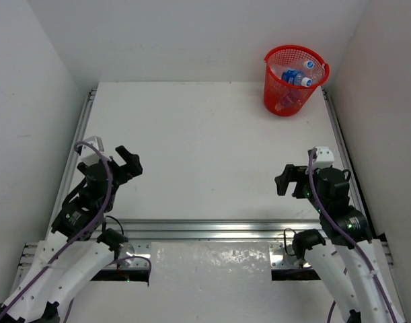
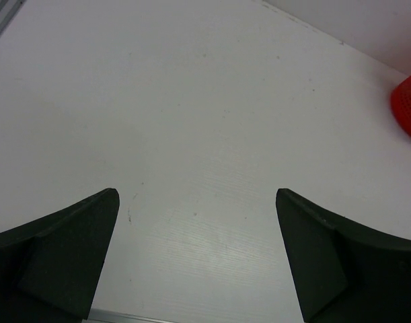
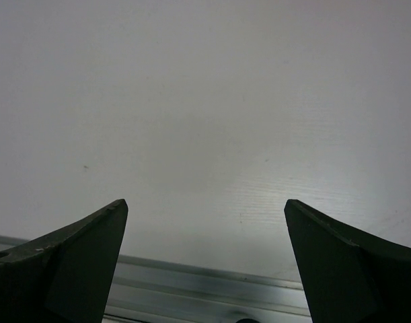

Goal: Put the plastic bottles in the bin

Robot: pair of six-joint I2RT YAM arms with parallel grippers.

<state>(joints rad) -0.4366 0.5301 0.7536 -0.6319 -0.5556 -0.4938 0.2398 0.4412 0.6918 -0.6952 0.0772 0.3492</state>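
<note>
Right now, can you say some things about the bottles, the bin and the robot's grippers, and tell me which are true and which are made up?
1. The bin stands at the far right corner of the table. True.
2. The left gripper holds a bottle. False: it is open and empty.
3. Bottles lie inside the bin. True.
4. The bin is blue. False: it is red.
5. The right gripper is open. True.
6. A bottle lies on the table between the arms. False: the bottles that show are all in the bin.
</note>
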